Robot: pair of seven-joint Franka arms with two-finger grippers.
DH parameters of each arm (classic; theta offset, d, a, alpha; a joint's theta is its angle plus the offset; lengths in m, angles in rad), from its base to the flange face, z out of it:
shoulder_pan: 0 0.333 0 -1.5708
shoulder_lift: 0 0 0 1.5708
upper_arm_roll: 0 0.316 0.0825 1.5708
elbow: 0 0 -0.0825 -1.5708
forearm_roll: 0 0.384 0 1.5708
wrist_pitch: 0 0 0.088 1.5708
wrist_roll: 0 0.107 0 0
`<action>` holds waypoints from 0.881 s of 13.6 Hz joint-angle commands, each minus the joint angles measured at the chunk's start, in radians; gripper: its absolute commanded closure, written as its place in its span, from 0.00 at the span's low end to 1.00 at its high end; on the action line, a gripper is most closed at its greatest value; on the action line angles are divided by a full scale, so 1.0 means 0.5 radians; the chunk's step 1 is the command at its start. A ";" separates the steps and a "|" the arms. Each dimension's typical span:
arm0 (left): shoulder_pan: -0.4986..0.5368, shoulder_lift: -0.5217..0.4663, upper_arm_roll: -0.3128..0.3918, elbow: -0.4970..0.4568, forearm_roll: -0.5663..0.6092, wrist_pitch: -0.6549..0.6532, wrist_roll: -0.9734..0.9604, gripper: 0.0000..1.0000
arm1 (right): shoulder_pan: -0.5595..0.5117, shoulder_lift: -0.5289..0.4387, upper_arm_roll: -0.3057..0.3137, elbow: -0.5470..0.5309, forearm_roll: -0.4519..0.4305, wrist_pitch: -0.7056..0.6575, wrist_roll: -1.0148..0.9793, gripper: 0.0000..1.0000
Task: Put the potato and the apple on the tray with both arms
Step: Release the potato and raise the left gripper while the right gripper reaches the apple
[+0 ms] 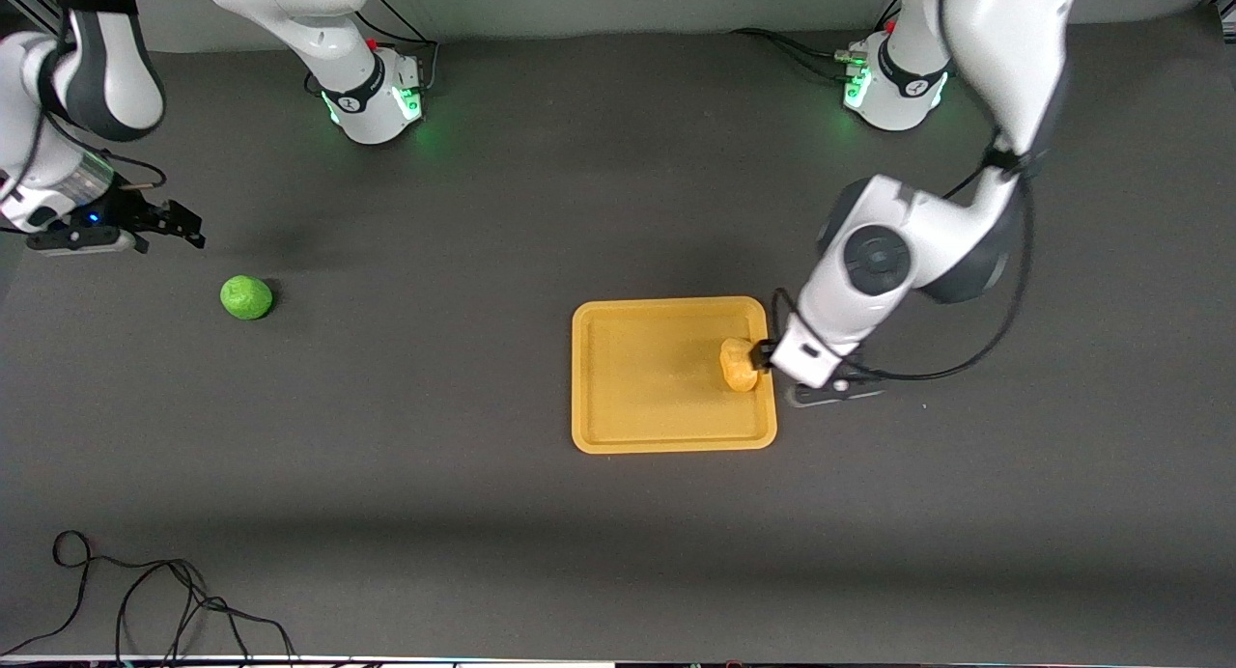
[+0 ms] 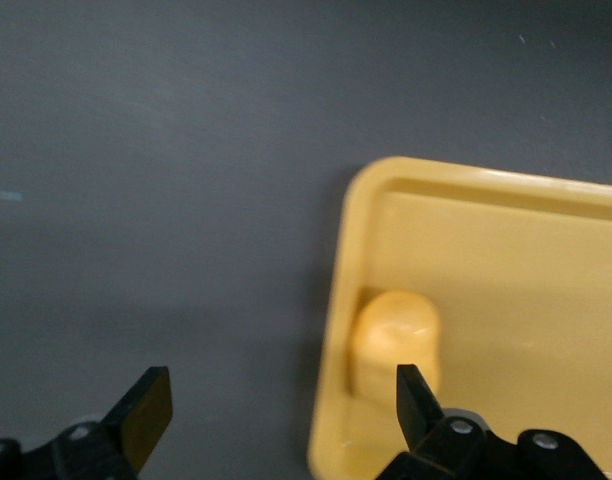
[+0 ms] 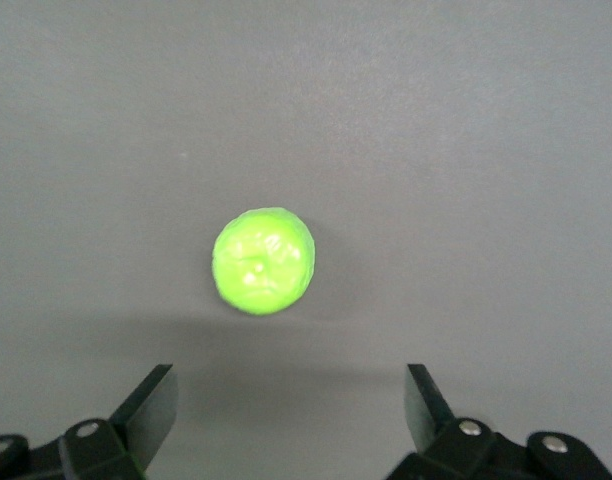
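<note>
- Fingers [image 2: 146,410] of the left gripper [image 2: 276,415] gape wide, holding nothing; potato [image 2: 396,340] lies on the tray [image 2: 526,270], against its rim.
- Right gripper [image 3: 286,410] hangs spread and empty (apple [image 3: 263,260] below).
- Front view: apple [image 1: 246,297] sits on the table [image 1: 435,494] toward the right arm's end, well apart from the tray.

The apple [image 1: 246,297] sits alone on bare table [image 1: 435,436] toward the right arm's end, so you have open room all round it, and the right gripper [image 1: 179,226], fingers spread wide, has nothing between it and the fruit. At the tray [image 1: 673,374], the potato [image 1: 739,364] lies against the low rim on the left arm's side, with the left gripper [image 1: 765,355] spread just beside it. The rest of the tray floor is open to you.
</note>
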 commanded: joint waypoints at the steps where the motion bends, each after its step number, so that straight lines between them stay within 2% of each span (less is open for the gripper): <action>1: 0.208 -0.317 -0.013 -0.072 0.009 -0.258 0.274 0.00 | 0.073 0.217 -0.018 -0.014 -0.015 0.238 -0.022 0.00; 5: 0.401 -0.501 -0.007 -0.096 0.009 -0.458 0.566 0.00 | 0.107 0.444 -0.018 -0.014 -0.009 0.483 -0.018 0.00; 10: 0.613 -0.872 0.054 -0.118 -0.077 -0.782 0.998 0.00 | 0.168 0.614 -0.012 -0.004 0.205 0.588 -0.095 0.00; 12: 0.644 -0.971 0.070 -0.121 -0.077 -0.832 1.024 0.00 | 0.174 0.672 -0.009 0.005 0.337 0.600 -0.196 0.00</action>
